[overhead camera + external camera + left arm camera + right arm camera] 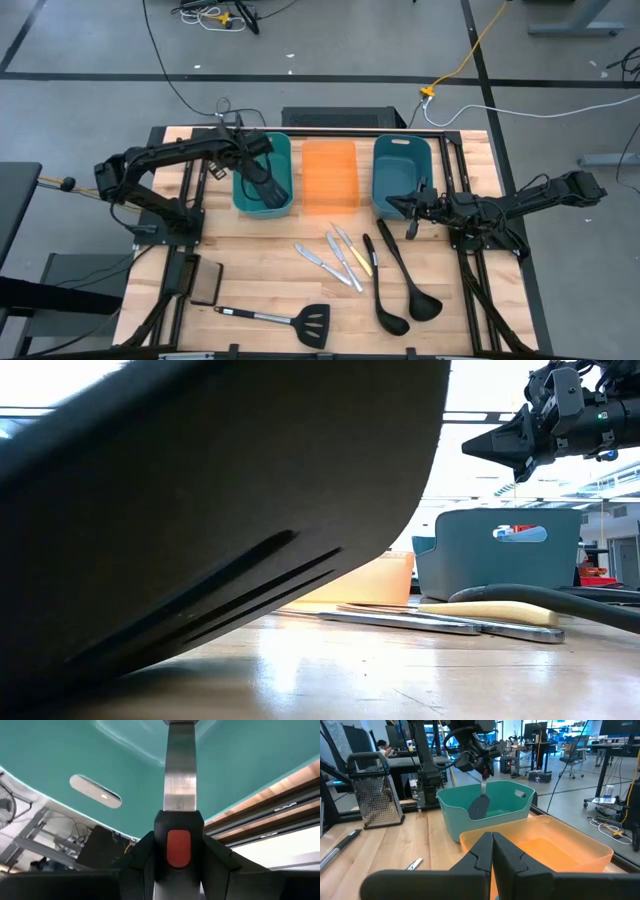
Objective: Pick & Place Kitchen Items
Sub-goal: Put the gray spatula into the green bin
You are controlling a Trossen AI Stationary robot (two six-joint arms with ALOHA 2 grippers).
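My left gripper (248,160) reaches over the teal bin (240,195) and is shut on a black slotted spatula (479,806), whose head hangs inside the bin. My right gripper (408,206) waits shut in front of the blue bin (402,150), above the table and touching nothing. A second spatula (300,322) lies flat near the table's front edge. Two black ladles (398,290) and several table knives (338,260) lie flat in the middle. My left gripper pinches the spatula's black handle end (178,820), the end with a red insert, between its two fingers (140,852). The fingers slant downward, and the steel shaft (180,775) runs on along them. The head (272,192) hangs down inside the teal bin; whether it touches the floor I cannot tell.
An orange bin (330,175) stands between the teal and blue bins at the table's far side. A metal box grater stands front left. In the low view the lying spatula's head (200,510) fills the foreground. Bare wood shows between the bins and the utensils.
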